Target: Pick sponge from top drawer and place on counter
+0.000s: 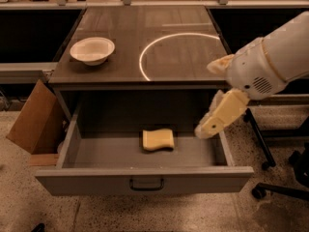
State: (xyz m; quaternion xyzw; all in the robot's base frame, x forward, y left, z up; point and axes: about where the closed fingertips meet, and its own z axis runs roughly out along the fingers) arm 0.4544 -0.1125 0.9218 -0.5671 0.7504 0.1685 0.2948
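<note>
So the top drawer is pulled all the way out, and its front panel with the little dark handle sits closest to the camera. There's plenty of open floor inside it. The sponge is the only thing in there, lying flat around the middle and a bit toward the back wall, well off both side walls.

The gripper hangs at the right side of the drawer, just above the right wall's edge and in front of the lip of the counter, tilted down and to the left. The sponge is down and to its left, clearly apart from it with bare drawer floor in between. The gripper is wide open, and the sponge isn't in it.

Up top, a white bowl sits on the left of the counter, outside the white arc. A cardboard box leans by the drawer's left side, and a chair base is on the floor to the right.
</note>
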